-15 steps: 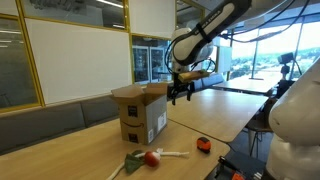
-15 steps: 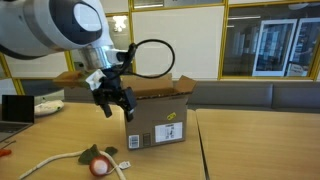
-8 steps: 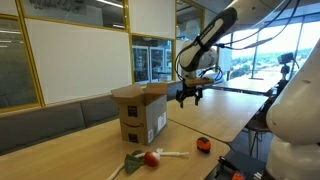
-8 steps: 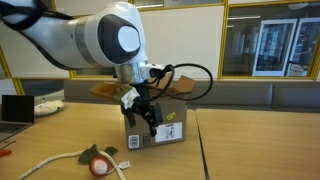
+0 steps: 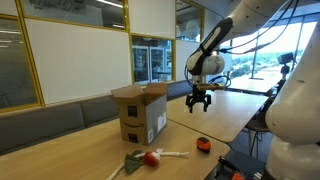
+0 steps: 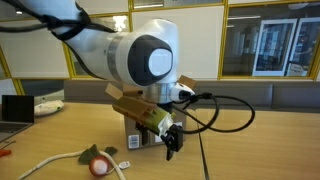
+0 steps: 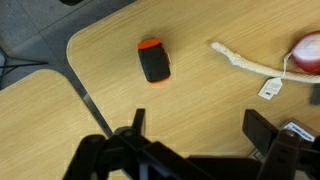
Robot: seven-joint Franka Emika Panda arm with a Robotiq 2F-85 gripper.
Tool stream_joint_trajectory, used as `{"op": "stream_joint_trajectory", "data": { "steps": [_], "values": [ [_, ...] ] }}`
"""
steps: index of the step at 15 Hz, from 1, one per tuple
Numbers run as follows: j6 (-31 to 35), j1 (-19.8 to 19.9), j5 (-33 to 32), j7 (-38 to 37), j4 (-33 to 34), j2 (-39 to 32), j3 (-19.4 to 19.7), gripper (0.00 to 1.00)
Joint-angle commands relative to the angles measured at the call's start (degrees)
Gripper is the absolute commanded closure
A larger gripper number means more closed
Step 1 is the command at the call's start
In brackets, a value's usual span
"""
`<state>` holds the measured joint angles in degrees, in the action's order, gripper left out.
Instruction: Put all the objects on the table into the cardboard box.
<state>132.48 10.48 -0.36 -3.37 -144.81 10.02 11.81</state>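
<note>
My gripper (image 5: 200,100) hangs open and empty above the table (image 5: 222,116), to the side of the cardboard box (image 5: 140,112). In the wrist view its two dark fingers (image 7: 268,131) frame bare wood, and the gripper (image 7: 200,128) holds nothing. Beyond them lie an orange-and-black gadget (image 7: 153,62), a long thin white piece (image 7: 243,62) and a red ball (image 7: 307,52). The exterior views show the red ball (image 5: 151,158) (image 6: 100,166) with a green stem (image 5: 125,164), the white piece (image 5: 173,154) and the gadget (image 5: 203,145) near the table's front edge.
A white tag (image 7: 270,88) lies by the white piece. The table's rounded corner (image 7: 80,40) and dark floor sit beside the gadget. A laptop (image 6: 15,108) stands on the far side of the table. Glass walls and benches surround the tables.
The arm has swung away from the box and come down toward the objects near the table's corner. The jaws have stayed open.
</note>
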Motion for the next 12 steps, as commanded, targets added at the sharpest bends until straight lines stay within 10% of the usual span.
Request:
{"op": "stream_joint_trajectory", "data": {
  "steps": [1,12],
  "values": [
    [1.38,0.81,2.05,4.69,1.77,-6.02,1.45,0.00],
    [14.86,2.97,5.48,8.83,1.47,-18.29,1.25,0.00]
  ]
}}
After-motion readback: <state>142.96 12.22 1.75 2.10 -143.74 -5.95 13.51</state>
